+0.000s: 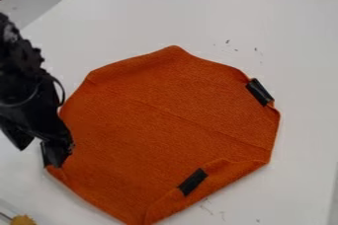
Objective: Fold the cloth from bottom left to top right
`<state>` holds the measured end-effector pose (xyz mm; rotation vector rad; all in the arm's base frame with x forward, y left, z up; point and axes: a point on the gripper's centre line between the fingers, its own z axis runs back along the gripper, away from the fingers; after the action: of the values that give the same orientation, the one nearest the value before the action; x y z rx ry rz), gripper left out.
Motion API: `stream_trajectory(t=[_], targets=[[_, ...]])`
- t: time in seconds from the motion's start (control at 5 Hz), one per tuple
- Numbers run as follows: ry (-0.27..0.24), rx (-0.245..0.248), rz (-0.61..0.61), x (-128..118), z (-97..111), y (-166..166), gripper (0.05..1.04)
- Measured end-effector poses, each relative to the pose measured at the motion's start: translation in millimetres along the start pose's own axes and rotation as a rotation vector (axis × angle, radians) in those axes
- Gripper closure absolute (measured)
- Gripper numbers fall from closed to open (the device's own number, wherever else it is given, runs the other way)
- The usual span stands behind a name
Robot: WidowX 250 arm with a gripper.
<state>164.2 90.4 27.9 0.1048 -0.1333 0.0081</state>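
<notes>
The orange cloth [165,125] lies spread on the white table, its corners turned in or rounded and its lower right edge folded over. Black patches mark its right edge [260,92] and lower fold [192,182]. At the cloth's left edge is the black gripper [43,147], low over the corner. Its fingers stand apart, one to the left over the table and the other at the cloth's edge. Another dark patch shows beside that right finger, partly hidden by it.
The white table [264,31] extends around the cloth, with small dark marks above it. A yellow object [22,220] lies at the bottom left corner. Dark items stand beyond the table's top right edge.
</notes>
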Motion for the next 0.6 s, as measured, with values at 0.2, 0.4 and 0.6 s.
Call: stream_trajectory(t=[0.2, 0.4, 0.6], targets=[[-0.025, -0.002, 0.010, -1, -8, 5, 0.083], [-0.027, -0.012, -0.005, 4, -19, 9, 0.083], [-0.034, -0.024, -0.026, 19, -25, 19, 0.083]])
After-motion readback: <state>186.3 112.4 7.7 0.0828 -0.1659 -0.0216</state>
